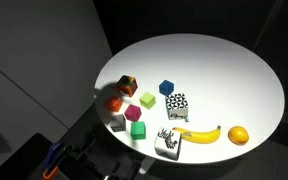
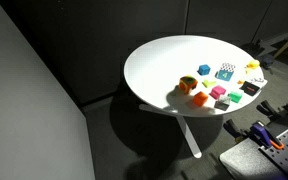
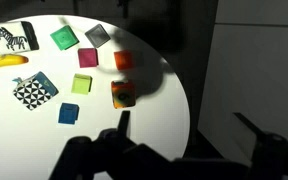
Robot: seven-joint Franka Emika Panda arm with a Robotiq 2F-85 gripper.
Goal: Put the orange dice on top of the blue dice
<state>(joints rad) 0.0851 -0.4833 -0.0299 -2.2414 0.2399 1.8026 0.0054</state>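
The orange dice (image 3: 123, 94), with dark markings, sits on the white round table (image 3: 24, 140) near its edge; it shows in both exterior views (image 1: 128, 85) (image 2: 187, 86). The blue dice (image 3: 69, 113) is a dark-blue cube a short way from it, also in both exterior views (image 1: 167, 88) (image 2: 204, 70). My gripper (image 3: 182, 118) is open and empty, hovering over the table edge. One finger is just below the orange dice in the wrist view and the other is off the table.
A plain red-orange cube (image 3: 123, 60) lies beside the orange dice. Lime (image 3: 81, 84), magenta (image 3: 86, 57), green (image 3: 64, 39) and grey (image 3: 97, 36) cubes, a patterned cube (image 3: 34, 91), a zebra cube (image 3: 14, 37), a banana (image 3: 4, 63) and an orange fruit (image 1: 239, 135) share the table.
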